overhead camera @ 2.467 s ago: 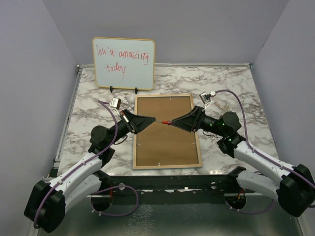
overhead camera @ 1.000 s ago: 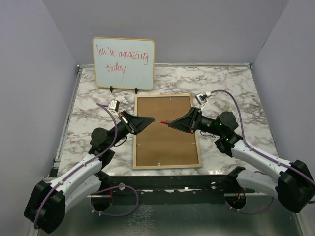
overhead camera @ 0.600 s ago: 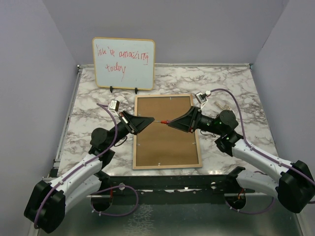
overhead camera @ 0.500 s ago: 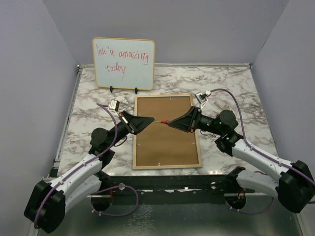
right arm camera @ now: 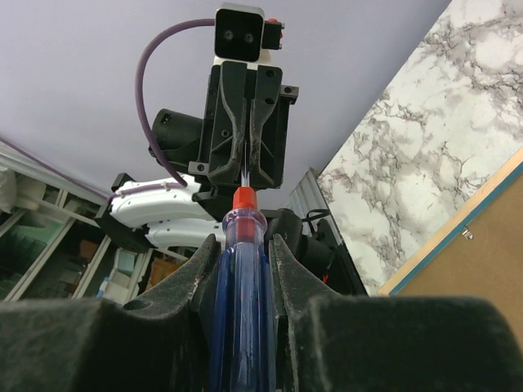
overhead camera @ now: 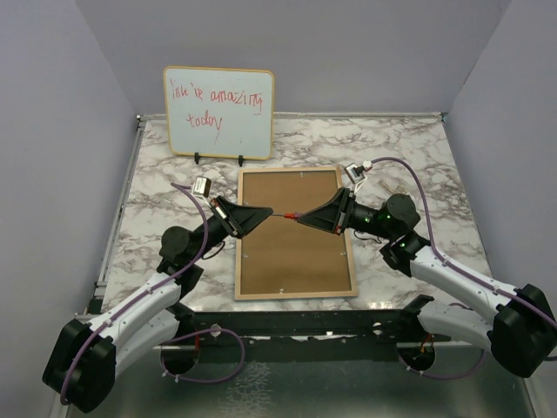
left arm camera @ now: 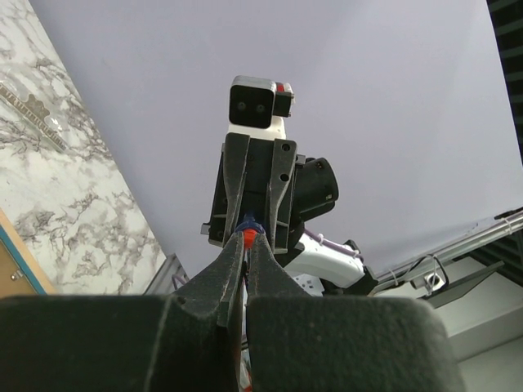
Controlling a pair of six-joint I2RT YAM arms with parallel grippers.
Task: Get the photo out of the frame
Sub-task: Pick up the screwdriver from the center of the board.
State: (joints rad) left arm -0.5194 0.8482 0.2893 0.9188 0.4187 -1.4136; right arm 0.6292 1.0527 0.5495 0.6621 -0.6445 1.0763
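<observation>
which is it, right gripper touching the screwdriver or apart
Touching. The right wrist view shows both fingers of the right gripper flush against the blue screwdriver handle, no gap either side.

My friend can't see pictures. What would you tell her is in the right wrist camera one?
A blue screwdriver with a red collar is gripped by the right gripper, its thin metal shaft reaching into the shut left gripper facing it. To the right lie the marble table and a corner of the frame, brown back up.
</observation>
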